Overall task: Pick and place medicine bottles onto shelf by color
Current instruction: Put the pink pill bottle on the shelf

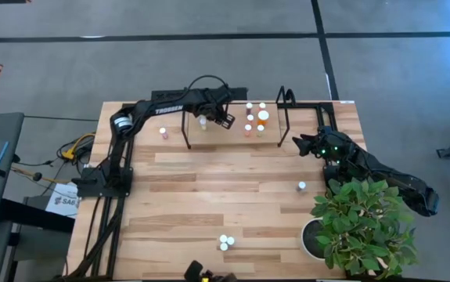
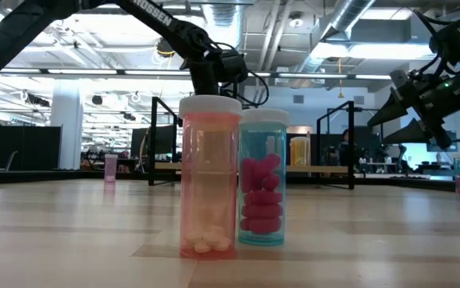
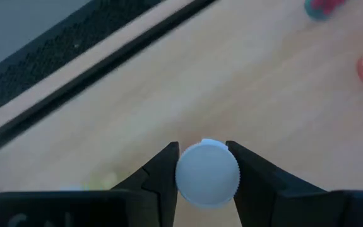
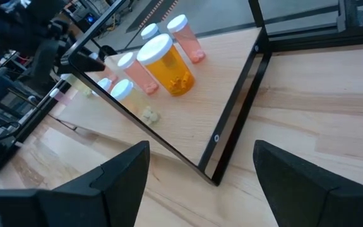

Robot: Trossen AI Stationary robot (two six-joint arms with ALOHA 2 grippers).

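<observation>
Left wrist view: left gripper (image 3: 206, 171) clamps a bottle (image 3: 207, 173) by its white cap, over the shelf (image 3: 250, 88). I should lower it upright beside matching colours before letting go. Right gripper (image 4: 200, 180) waits beside the shelf, fingers spread and empty.

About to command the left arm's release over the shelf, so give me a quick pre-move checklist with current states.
1. Left gripper shut on a white-capped medicine bottle: ok.
2. Bottle above the light wooden shelf board with black tube frame: ok.
3. Held bottle's body colour: cannot tell.
4. Bare board under the bottle: ok.
5. Right gripper open, empty, beside the shelf's end: ok.
6. Bottles left on the plank tabletop, such as the front three: not ok.
</observation>
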